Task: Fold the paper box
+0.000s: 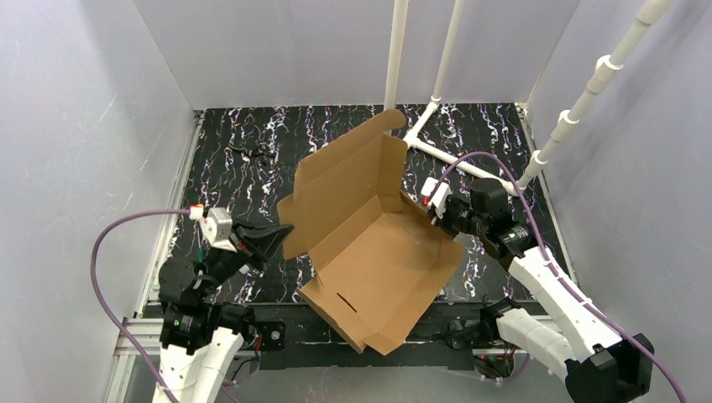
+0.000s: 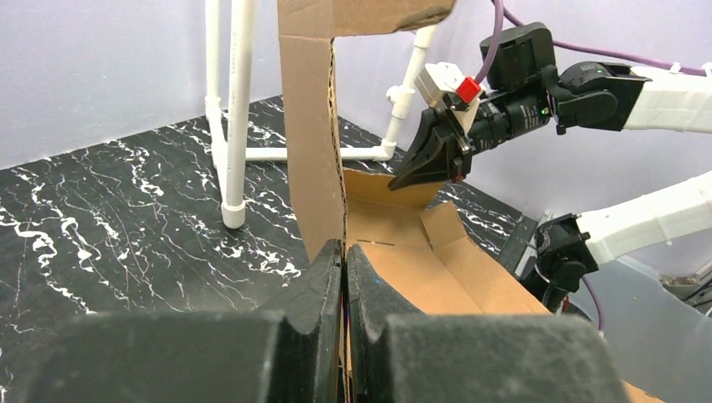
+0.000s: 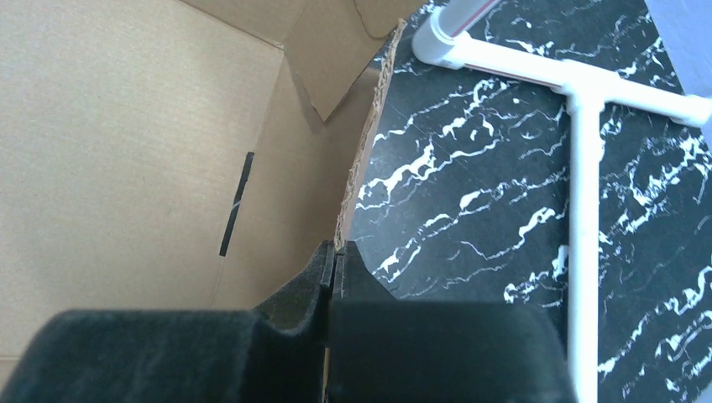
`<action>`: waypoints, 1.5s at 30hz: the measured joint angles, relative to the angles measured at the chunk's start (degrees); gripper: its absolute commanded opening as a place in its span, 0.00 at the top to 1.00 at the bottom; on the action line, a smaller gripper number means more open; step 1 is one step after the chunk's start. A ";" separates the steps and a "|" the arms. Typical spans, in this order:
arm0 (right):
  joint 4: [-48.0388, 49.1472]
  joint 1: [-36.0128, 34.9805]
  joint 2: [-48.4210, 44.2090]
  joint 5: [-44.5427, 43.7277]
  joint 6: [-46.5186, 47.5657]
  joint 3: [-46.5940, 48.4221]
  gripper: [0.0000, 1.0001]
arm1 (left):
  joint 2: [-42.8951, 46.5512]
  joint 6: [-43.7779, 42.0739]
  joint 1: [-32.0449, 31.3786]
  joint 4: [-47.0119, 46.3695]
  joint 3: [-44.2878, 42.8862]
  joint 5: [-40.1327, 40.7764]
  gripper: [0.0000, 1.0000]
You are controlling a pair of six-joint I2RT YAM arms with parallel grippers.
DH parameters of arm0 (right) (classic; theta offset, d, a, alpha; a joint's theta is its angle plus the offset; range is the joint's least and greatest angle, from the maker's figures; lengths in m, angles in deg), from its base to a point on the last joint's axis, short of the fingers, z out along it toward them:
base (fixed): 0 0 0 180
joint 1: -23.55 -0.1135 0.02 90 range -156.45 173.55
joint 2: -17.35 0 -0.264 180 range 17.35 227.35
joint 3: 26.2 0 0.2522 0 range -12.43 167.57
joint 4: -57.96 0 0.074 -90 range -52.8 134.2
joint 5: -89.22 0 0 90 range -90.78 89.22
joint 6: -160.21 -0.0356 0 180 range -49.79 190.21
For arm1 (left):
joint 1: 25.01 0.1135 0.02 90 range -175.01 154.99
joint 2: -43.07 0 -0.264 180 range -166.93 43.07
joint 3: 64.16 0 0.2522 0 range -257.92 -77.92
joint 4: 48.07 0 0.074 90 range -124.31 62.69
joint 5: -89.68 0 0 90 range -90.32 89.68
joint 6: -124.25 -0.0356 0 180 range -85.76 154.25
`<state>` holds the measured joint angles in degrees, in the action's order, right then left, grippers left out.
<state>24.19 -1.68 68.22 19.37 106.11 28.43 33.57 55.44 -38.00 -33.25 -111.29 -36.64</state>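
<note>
Half-folded paper box (image 1: 369, 252) at near worktop (image 1: 235, 180) edge, pinched on left edge of raised lid by left jaws and on right side wall by right jaws, both clenched; risk of tearing or slipping under uneven pull, and of snagging raised lid on white pipes (image 1: 445, 155) behind

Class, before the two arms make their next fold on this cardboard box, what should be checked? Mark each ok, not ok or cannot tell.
1. Left gripper shut on the box at its left edge: ok.
2. Right gripper shut on the right edge: ok.
3. Lid flap open, out of the way: ok.
4. Whole box flat on the table: cannot tell.
5. Lid flap clear of the white pipe: cannot tell.
</note>
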 measured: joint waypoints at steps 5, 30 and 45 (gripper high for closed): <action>0.66 0.94 0.52 -2.75 -0.13 0.00 0.99 | -9.97 -1.68 -0.15 -5.90 -1.31 -1.42 1.00; 6.47 1.64 6.38 -6.05 -2.84 -4.02 0.99 | -19.08 -3.50 -5.64 -19.34 5.90 11.93 1.00; 11.65 2.43 7.72 -6.75 -4.24 -5.18 0.99 | -20.63 -7.76 -5.77 -23.43 6.05 5.99 1.00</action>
<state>35.84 0.74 75.94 12.61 101.87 23.25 12.94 47.68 -43.77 -56.68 -105.23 -30.65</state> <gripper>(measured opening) 0.033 0.013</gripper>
